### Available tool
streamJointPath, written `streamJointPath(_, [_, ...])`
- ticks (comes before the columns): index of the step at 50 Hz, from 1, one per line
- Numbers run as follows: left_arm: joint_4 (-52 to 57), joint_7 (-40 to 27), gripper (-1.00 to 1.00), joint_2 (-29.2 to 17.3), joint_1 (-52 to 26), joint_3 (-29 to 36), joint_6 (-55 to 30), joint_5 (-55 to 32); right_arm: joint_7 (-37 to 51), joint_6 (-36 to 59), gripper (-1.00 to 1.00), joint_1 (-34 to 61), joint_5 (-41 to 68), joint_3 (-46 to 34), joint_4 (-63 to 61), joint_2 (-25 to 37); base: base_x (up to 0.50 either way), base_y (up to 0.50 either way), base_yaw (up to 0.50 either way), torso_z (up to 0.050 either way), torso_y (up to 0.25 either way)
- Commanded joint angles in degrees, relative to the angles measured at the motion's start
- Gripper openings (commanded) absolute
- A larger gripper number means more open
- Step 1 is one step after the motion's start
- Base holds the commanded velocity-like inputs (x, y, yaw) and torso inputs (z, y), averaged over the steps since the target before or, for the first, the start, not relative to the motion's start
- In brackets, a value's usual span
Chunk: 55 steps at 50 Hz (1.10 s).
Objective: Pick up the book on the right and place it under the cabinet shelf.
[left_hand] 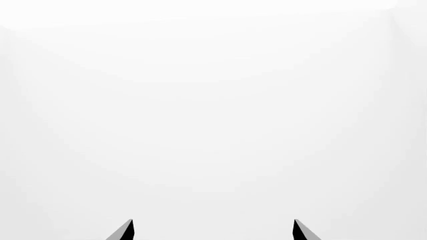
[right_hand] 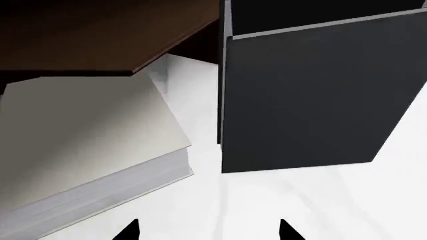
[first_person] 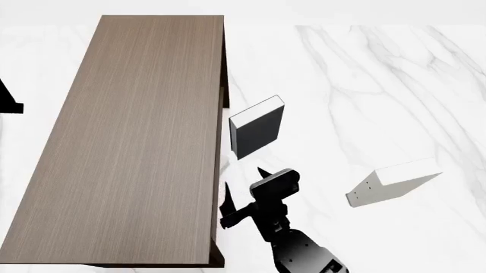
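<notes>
My right gripper [right_hand: 208, 231] has its jaws spread and empty. The white book [right_hand: 87, 145] lies flat on the floor [right_hand: 280, 200] at their ten o'clock, partly tucked beneath the cabinet shelf [right_hand: 100, 35]; a dark grey book [right_hand: 313, 95] stands at one o'clock.

My left gripper [left_hand: 213, 231] also has its jaws spread, empty.

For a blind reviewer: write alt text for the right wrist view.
A white book lies flat on the marble floor, partly tucked under the dark wooden cabinet. A black book stands upright beside it. The right claw shows only its two dark fingertips, spread apart and holding nothing.
</notes>
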Motion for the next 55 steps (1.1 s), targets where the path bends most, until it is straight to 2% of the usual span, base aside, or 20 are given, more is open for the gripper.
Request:
streamJointPath(1, [0.1,0.1,1.0,-0.3,0.1,-0.1,0.2,0.1,5.8,13.0,1.0,-7.6,1.7,-7.9,4.8,8.3,0.0,0.0,0.0,0.0,-0.01])
streamJointPath(16, [0.6,0.2,1.0,-0.7,0.1,-0.5,0.1,-0.3,11.6,14.5,1.0,-11.2,4.2,-5.9,-4.8,14.7,0.0,0.0,0.0,0.0,-0.007])
streamJointPath(28, [0.4,-0.1,1.0,-0.7,1.4,0.5,1.4,1.0,17.7,16.4,1.0,-12.3,4.6,-4.9,-16.9,20.8,0.0,0.0,0.0,0.0,-0.007])
streamJointPath(55, [-0.2,-0.9,1.0,1.2,3.3,1.1,2.3,1.8,24.7,21.1,1.0,-10.0,3.4,-4.6,-39.0,29.5,0.0,0.0,0.0,0.0,-0.004])
